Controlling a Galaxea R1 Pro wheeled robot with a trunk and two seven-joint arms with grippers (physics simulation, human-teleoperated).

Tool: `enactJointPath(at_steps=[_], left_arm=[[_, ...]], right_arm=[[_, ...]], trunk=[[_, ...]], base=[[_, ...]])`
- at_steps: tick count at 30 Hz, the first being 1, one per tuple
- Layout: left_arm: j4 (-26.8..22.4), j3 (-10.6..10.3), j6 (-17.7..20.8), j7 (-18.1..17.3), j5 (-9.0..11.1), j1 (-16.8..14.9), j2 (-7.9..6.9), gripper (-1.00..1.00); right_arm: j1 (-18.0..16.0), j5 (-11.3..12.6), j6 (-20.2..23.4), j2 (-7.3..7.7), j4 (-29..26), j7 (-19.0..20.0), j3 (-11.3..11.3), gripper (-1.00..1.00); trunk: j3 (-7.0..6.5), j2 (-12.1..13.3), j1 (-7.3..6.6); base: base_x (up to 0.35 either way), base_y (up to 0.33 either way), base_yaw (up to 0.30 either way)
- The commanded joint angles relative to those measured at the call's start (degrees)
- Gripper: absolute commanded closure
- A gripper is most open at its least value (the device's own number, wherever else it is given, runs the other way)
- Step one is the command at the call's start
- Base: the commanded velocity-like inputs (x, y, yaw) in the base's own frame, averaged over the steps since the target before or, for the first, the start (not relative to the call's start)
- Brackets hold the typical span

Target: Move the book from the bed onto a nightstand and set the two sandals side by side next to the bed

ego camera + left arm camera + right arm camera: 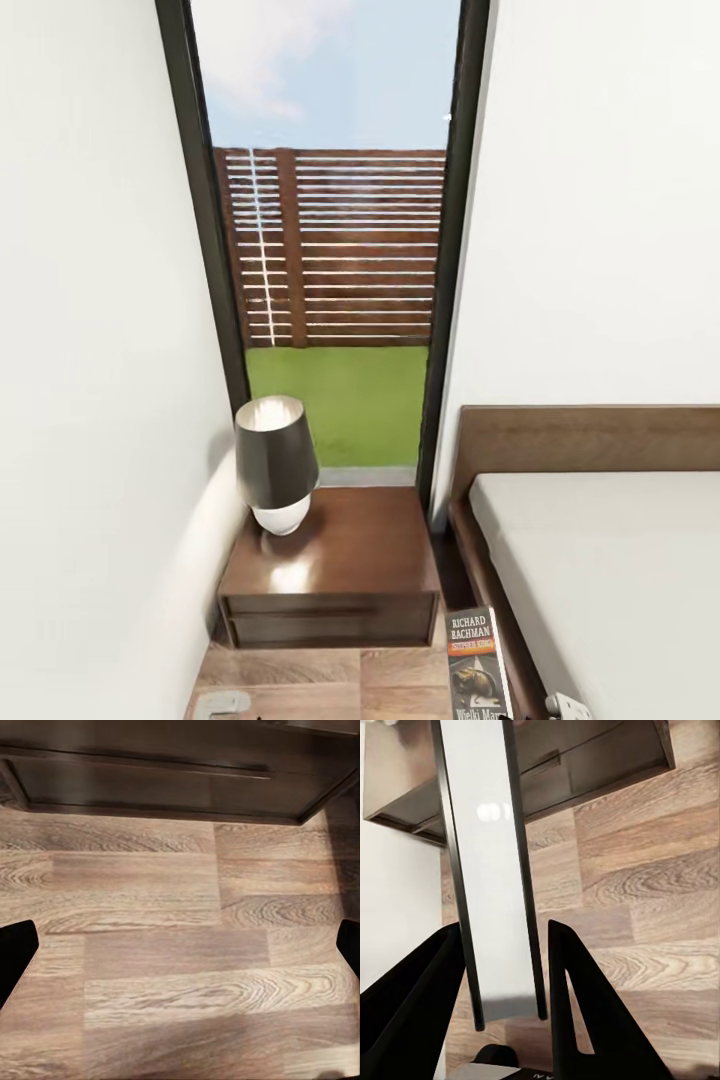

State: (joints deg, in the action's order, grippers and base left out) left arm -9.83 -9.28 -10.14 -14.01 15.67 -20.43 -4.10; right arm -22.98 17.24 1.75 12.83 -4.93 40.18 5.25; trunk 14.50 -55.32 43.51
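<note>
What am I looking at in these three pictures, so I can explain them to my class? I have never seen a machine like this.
These are renders from a simulator of a wheeled robot with two arms, steered by a person.

The big picture comes from a camera on its head. It looks at a bedroom corner: a dark wooden nightstand carrying a lamp, a tall window behind it, and the bed at the right.

The other two pictures come from cameras near each gripper. The right gripper is shut on the book, seen edge-on; the head view shows its cover, with "RICHARD BACHMAN" on it, held upright between nightstand and bed. The left gripper is open, its dark fingertips wide apart over the wood floor, holding nothing.
</note>
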Motion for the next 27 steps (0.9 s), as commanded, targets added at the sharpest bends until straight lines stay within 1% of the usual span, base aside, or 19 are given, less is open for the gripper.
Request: enactJointPath(at_steps=[1, 27], left_arm=[[0.1, -0.5, -0.2, -0.1, 0.6, -0.1, -0.03, -1.0], [0.1, -0.5, -0.2, -0.1, 0.6, -0.1, -0.04, -1.0]], right_arm=[[0.0, 0.0, 0.2, 0.0, 0.0, 0.2, 0.6, 1.0], [0.0, 0.0, 0.2, 0.0, 0.0, 0.2, 0.6, 1.0]], trunk=[[0.07, 0.0, 0.04], [0.07, 0.0, 0.04]], base=[[0.333, 0.0, 0.0], [0.333, 0.0, 0.0]])
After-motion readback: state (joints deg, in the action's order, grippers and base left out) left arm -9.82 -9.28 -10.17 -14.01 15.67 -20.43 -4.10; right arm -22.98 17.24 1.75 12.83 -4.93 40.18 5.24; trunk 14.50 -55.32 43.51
